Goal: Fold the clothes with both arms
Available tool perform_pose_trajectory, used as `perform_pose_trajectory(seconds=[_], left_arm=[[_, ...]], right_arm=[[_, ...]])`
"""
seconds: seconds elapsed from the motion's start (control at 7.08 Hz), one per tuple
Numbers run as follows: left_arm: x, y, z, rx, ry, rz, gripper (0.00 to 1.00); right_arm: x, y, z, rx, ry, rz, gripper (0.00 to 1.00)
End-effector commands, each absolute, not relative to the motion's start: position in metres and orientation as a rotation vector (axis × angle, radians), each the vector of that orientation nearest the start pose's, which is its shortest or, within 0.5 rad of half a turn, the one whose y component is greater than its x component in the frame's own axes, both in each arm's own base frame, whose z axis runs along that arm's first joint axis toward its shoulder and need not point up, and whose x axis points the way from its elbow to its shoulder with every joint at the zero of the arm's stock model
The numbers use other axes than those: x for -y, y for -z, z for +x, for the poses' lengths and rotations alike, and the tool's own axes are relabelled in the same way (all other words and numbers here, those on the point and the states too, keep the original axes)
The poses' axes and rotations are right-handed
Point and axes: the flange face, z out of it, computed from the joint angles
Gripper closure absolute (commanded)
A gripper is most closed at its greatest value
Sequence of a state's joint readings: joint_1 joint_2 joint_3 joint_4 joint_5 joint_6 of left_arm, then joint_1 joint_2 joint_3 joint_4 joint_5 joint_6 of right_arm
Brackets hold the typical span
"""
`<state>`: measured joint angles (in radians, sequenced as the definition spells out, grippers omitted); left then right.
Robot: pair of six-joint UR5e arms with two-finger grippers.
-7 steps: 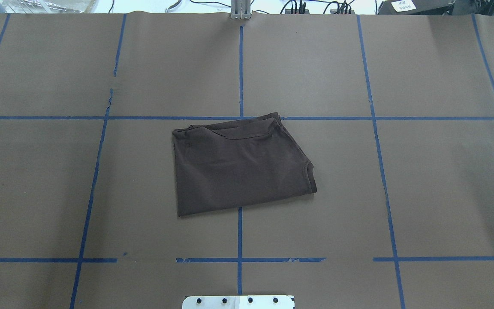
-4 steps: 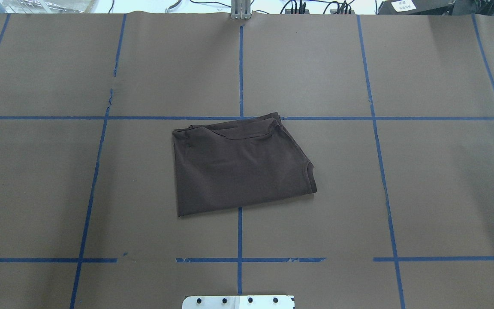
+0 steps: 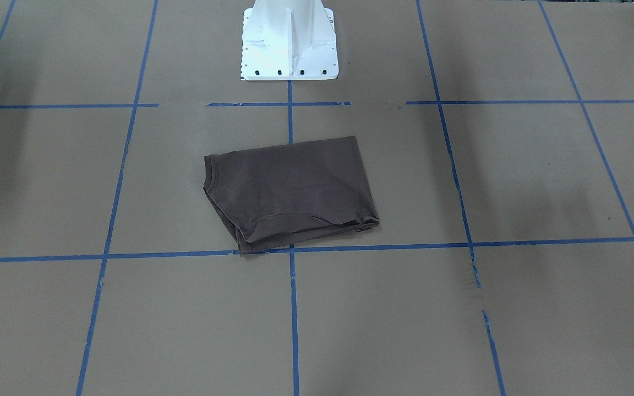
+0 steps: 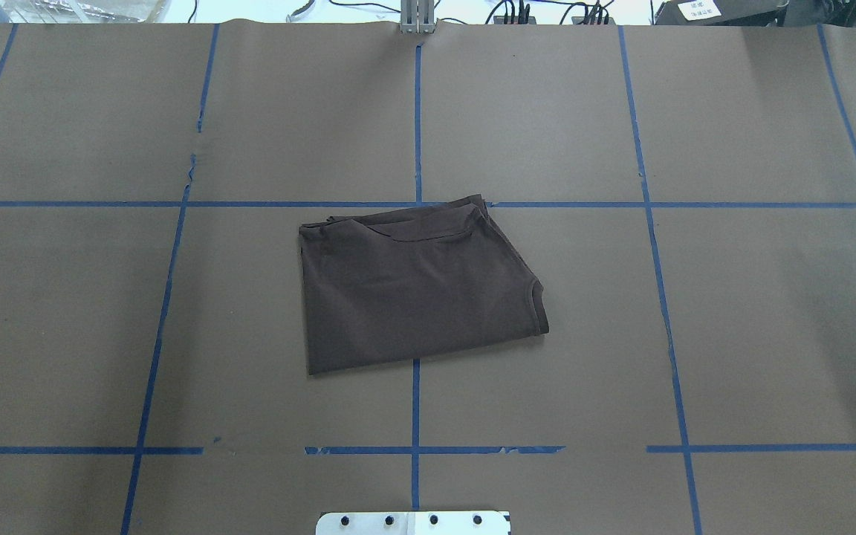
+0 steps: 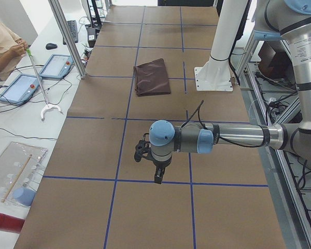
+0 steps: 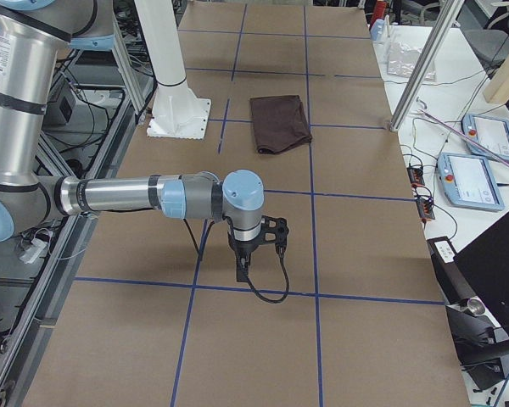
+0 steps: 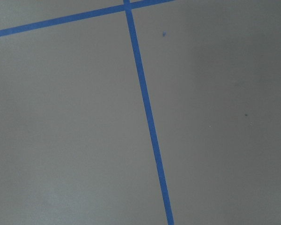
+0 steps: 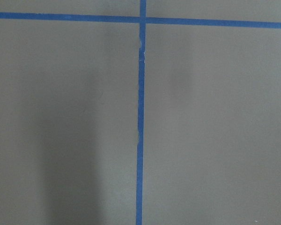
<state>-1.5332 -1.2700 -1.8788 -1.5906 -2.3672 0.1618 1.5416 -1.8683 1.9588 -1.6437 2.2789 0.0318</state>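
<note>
1. Brown paper covers the wide table [image 4: 770,334], which is marked into large squares by blue tape lines [image 4: 416,111].
2. One dark brown short-sleeved T-shirt [image 4: 417,290] lies flat near the middle of the table, folded into a compact, roughly rectangular bundle. Its far edge touches a blue cross line, and a hemmed edge shows at one corner.
3. A white metal pedestal base [image 3: 288,41] stands at the robot's side of the table, near the shirt but apart from it.
4. In the side view from the robot's left, the grey tubular left arm [image 5: 233,136] reaches out low over the paper. Its black two-finger left gripper [image 5: 156,176] points down above a tape line, well apart from the shirt. Whether its fingers are parted or together cannot be told.
5. In the side view from the robot's right, the grey tubular right arm [image 6: 119,195] reaches out the same way. The black two-finger right gripper [image 6: 241,270] points down, also well apart from the shirt. Its finger state cannot be told either.
6. Both wrist views show only brown paper crossed by blue tape.
</note>
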Motion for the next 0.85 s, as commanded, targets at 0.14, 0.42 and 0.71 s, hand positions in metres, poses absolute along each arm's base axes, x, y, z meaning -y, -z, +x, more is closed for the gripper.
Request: perform_pose_trajectory(seconds=[0.14, 0.42, 0.71], left_arm=[[0.3700, -0.6348, -0.0497, -0.770, -0.199, 0.072, 0.00], [0.3703, -0.6368, -0.0527, -0.728, -0.201, 0.071, 0.00], [0.3711, -0.6354, -0.0526, -0.730, -0.202, 0.074, 0.00]], right_arm=[[0.3649, -0.6096, 0.0578, 0.710, 0.001, -0.011, 0.00], [0.3615, -0.6117, 0.0578, 0.710, -0.001, -0.017, 0.00], [0.3614, -0.6124, 0.0579, 0.710, -0.002, -0.019, 0.00]])
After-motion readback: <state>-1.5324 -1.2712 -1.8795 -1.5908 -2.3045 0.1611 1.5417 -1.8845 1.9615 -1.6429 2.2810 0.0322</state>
